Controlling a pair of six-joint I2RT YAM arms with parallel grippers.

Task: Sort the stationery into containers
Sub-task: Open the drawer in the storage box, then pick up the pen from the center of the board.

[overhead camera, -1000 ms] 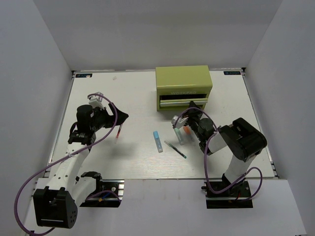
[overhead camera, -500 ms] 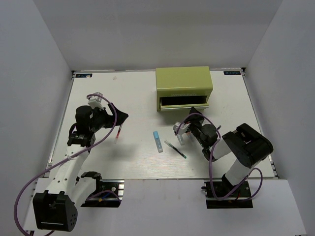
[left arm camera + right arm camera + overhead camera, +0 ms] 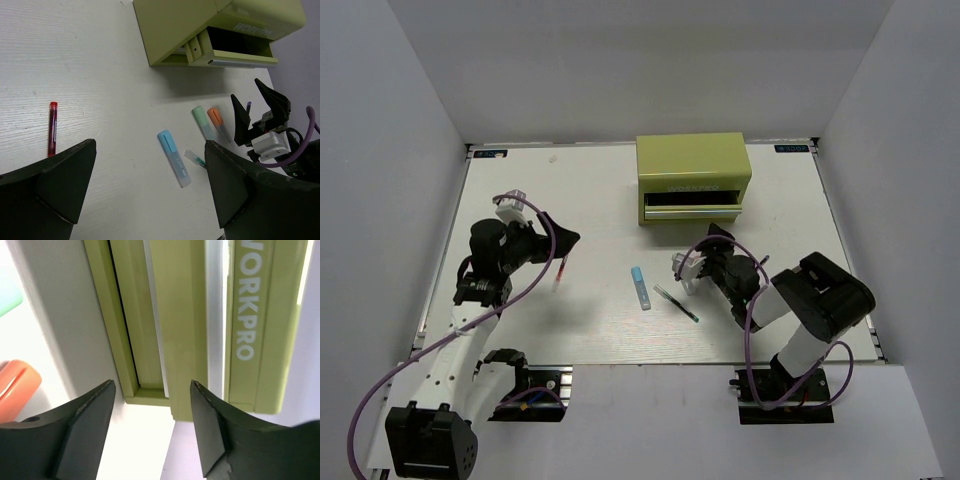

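The olive-green chest (image 3: 692,170) stands at the back, one drawer (image 3: 692,212) pulled out a little, its dark gap showing. My right gripper (image 3: 704,250) is just in front of it, open and empty; its wrist view faces the drawer front (image 3: 180,340) and the pale lettering (image 3: 246,305). Beside that gripper lie the green marker (image 3: 204,122) and orange marker (image 3: 218,120). The blue marker (image 3: 640,287) and dark green pen (image 3: 677,303) lie mid-table. My left gripper (image 3: 563,240) hangs open over the red pen (image 3: 560,270). The dark purple pen is not clearly seen.
The table's raised edges (image 3: 470,155) and the grey walls close in on three sides. A purple cable (image 3: 745,330) loops off the right arm near the pen. The left arm's cable (image 3: 535,215) arches above its wrist.
The right gripper has drawn back from the chest towards me and opened its jaws. The drawer stands no further out than before. The left arm has barely shifted.
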